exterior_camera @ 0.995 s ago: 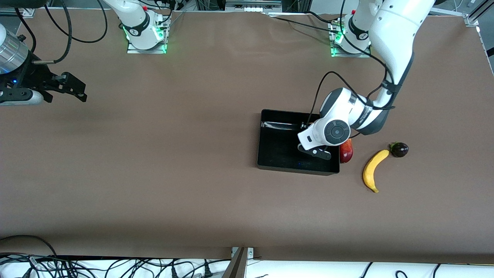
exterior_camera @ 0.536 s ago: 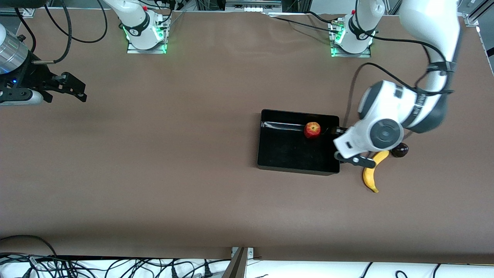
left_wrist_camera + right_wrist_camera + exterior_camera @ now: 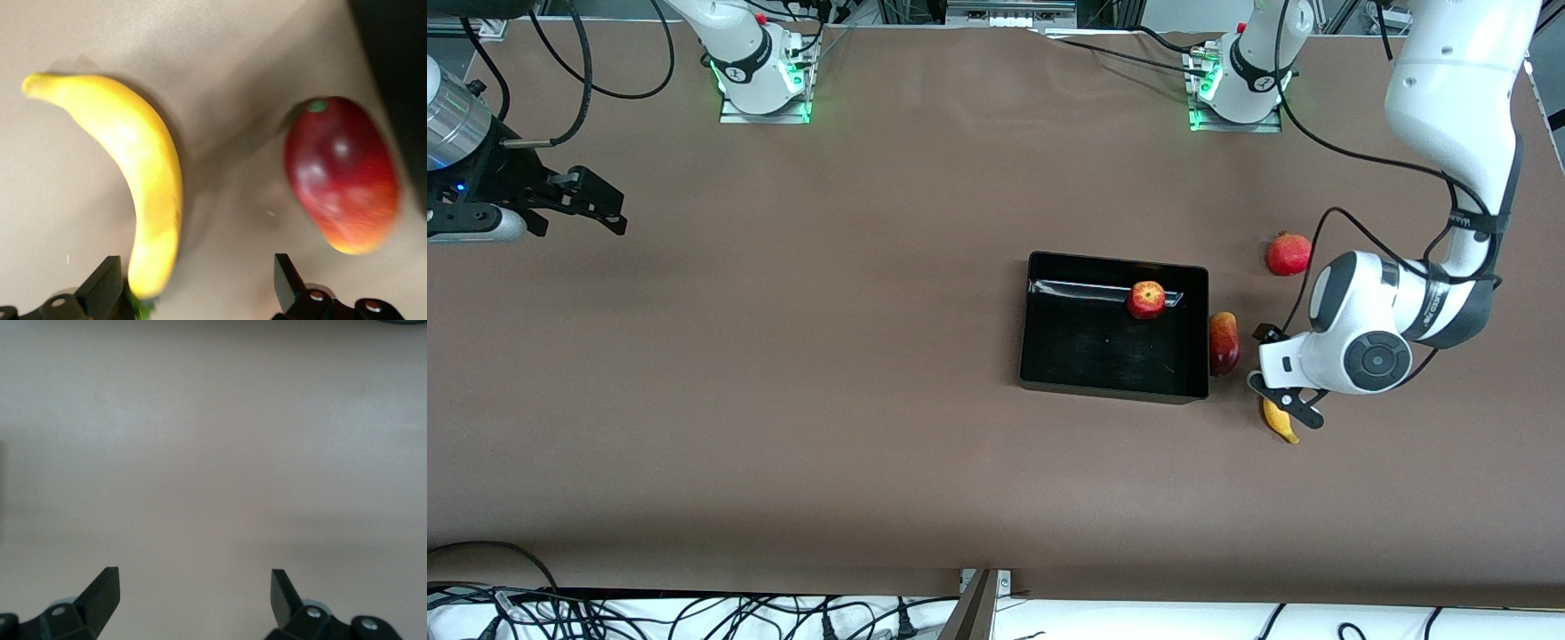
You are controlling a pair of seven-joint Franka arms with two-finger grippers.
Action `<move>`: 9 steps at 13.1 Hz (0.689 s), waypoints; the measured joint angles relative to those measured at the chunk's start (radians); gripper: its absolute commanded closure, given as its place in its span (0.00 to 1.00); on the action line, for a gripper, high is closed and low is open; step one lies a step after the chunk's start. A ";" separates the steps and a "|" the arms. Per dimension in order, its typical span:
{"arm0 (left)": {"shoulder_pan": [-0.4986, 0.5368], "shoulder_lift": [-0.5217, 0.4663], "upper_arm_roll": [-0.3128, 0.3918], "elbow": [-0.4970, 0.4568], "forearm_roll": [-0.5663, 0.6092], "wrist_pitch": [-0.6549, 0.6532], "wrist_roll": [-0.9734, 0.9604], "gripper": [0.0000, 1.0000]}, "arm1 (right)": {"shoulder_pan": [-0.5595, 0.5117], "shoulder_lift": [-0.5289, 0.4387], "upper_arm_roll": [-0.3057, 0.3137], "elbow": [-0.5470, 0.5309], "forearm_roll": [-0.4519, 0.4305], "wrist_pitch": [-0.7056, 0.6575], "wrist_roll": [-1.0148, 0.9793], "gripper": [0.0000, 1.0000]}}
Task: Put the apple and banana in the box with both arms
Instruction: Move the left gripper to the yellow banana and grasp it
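L arm is reaching down w/ wrist bent low, left gripper (image 3: 1282,402) hanging open, nothing between fingers. R arm is waiting at its end, right gripper (image 3: 596,206) open too, empty.

A wide desk (image 3: 827,373) with a plain matte brown top carries everything. A shallow black rectangular open-topped plastic box (image 3: 1036,320) with glossy walls rests on it, toward the left arm's end. Just beside the box wall at that end lies an elongated red-and-yellow mango (image 3: 1224,342) (its stem end shows a small green spot in the left wrist view (image 3: 341,175)). A long curved plain yellow banana (image 3: 1280,423) lies near the mango, nearer to the front camera and partly hidden in the front view; the left wrist view shows more of it (image 3: 137,170). A uniformly red round fruit with a crown tip (image 3: 1288,253) sits farther from that camera than the mango.
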 measured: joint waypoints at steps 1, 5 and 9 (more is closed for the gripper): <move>0.015 0.012 0.000 -0.016 0.000 0.038 0.031 0.00 | 0.000 0.000 0.000 0.000 0.000 0.000 0.000 0.00; 0.022 0.039 -0.004 -0.052 0.007 0.098 0.094 1.00 | 0.000 0.000 0.000 0.000 0.000 0.000 0.000 0.00; 0.029 0.038 -0.004 -0.055 0.019 0.102 0.181 1.00 | 0.000 0.000 0.000 0.000 0.000 0.000 0.000 0.00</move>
